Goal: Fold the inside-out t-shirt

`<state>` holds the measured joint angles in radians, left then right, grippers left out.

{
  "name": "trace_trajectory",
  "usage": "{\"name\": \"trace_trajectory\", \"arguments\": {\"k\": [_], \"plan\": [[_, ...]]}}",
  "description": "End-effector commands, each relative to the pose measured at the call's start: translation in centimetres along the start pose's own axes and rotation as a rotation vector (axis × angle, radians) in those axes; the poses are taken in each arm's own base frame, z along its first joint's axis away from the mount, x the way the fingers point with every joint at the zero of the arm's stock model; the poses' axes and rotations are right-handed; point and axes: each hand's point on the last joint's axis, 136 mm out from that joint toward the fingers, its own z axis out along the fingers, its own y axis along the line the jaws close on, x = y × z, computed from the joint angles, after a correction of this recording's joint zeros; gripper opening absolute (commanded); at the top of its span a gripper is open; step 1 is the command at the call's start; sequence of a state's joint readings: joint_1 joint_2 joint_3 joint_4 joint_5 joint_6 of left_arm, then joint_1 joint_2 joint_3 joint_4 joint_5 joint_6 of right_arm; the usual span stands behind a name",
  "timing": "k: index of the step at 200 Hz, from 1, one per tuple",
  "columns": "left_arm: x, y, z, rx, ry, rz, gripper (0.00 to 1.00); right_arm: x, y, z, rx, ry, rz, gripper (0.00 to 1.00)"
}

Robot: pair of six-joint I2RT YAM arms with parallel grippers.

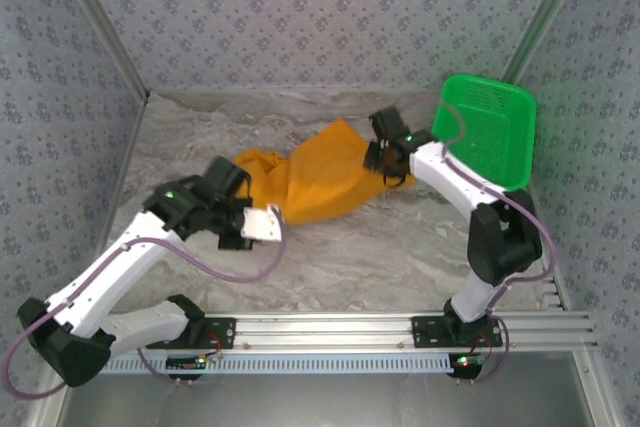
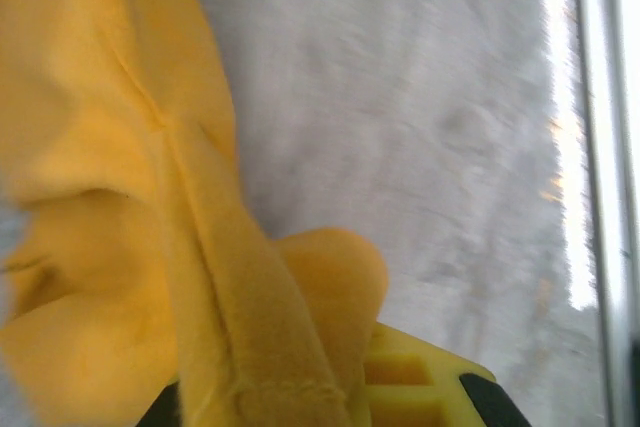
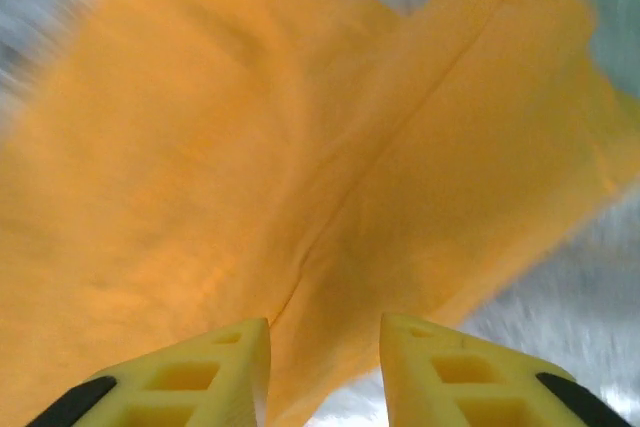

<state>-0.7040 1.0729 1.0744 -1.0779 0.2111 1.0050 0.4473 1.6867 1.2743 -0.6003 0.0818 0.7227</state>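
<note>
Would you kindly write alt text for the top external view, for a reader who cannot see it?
An orange-yellow t-shirt lies bunched on the marbled table, the left claw at its left end, the right claw at its right end. A green mesh basket sits far right.

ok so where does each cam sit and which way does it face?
Top external: above and behind the bases, looking down on the table; left arm, right arm, t-shirt between them, green basket far right.
Left wrist: on the left wrist, looking along the left end effector, shut on t-shirt cloth; one yellow finger shows.
Right wrist: on the right wrist, looking past the open right end effector onto the t-shirt.
Shared: all three see the t-shirt and table.
</note>
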Motion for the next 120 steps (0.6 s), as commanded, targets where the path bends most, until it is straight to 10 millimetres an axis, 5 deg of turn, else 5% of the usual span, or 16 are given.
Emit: {"name": "trace_trajectory", "arguments": {"k": [1,27,65,120], "plan": [[0.7,-2.4,2.0,0.049,0.075,0.078,0.00,1.7,-1.1,0.9,0.003,0.035,0.049,0.43],[0.8,-4.4,3.4,0.095,0.111,0.124,0.00,3.5,-4.6,1.1,0.080,0.126,0.026,0.50],[1.5,-6.0,4.4,0.145,0.202,0.163,0.00,1.9,-6.7,1.1,0.097,0.138,0.068,0.56],[1.3,-6.1,4.9,0.132,0.197,0.148,0.00,-6.1,-4.0,2.4,0.035,0.043,0.097,0.55]]}}
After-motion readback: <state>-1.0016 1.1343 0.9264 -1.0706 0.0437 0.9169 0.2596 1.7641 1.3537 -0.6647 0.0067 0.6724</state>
